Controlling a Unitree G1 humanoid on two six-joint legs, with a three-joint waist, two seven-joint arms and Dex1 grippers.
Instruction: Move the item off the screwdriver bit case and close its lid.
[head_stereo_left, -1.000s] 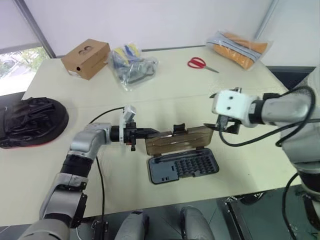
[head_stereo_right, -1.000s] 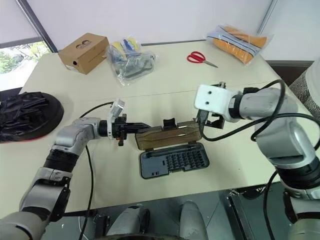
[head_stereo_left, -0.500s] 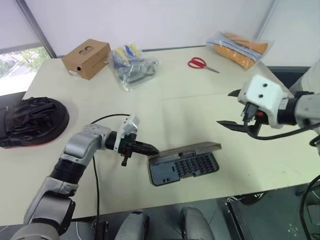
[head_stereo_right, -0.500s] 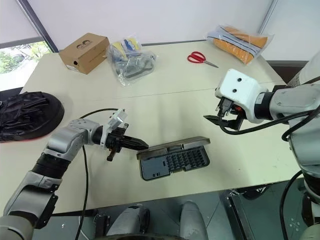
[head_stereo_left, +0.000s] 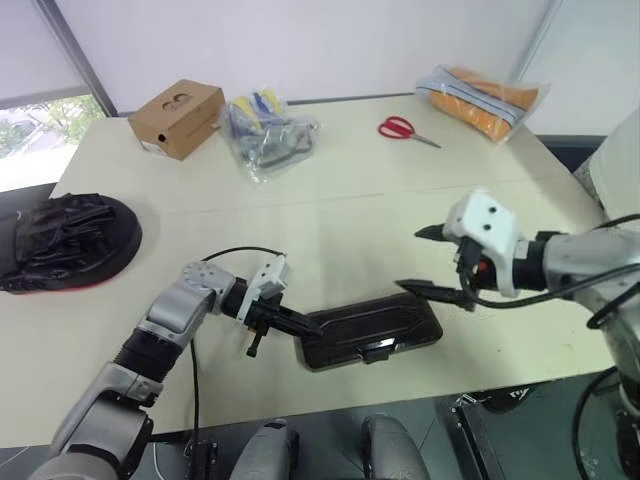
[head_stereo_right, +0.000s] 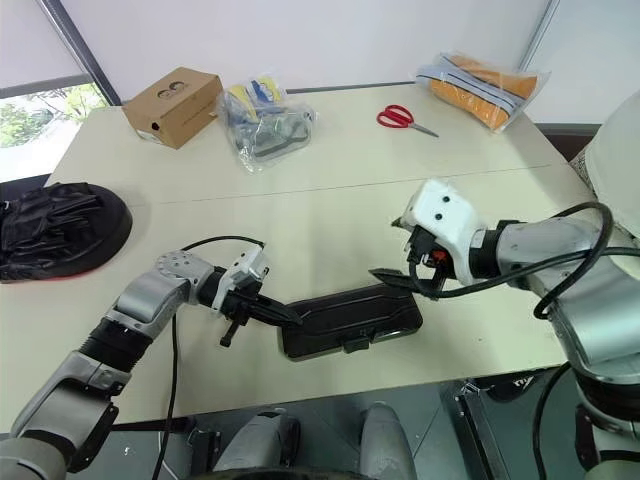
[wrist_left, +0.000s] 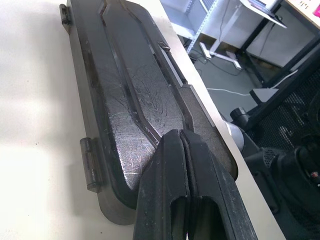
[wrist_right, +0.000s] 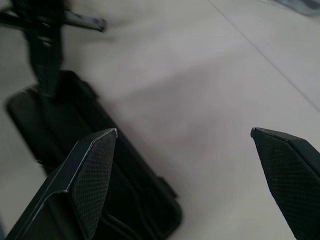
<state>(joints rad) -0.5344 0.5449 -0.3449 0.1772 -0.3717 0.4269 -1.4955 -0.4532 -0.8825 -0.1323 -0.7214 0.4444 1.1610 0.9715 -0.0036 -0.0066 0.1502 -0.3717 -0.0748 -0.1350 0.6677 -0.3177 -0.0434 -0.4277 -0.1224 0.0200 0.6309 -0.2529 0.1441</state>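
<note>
The screwdriver bit case (head_stereo_left: 372, 330) lies flat near the table's front edge. Its ribbed black lid (wrist_left: 130, 95) is down over it. My left gripper (head_stereo_left: 305, 325) is shut with nothing in it, and its tips (wrist_left: 172, 150) lie over the lid's left end. My right gripper (head_stereo_left: 425, 262) hangs open just above the case's right end, one finger (wrist_right: 92, 172) over the case and the other (wrist_right: 292, 170) over bare table. The item (head_stereo_left: 65, 245), a round black padded disc with a red rim, rests at the table's far left, apart from the case.
At the back stand a brown cardboard box (head_stereo_left: 175, 118), a clear bag of tools (head_stereo_left: 265, 130), red scissors (head_stereo_left: 400, 128) and a bag with orange contents (head_stereo_left: 480, 90). The table's front edge (head_stereo_left: 400, 385) runs close to the case.
The lid has gone from standing upright to lying flat on the case. My left gripper followed it down. My right gripper pulled away to the right, then came down by the case's right end.
</note>
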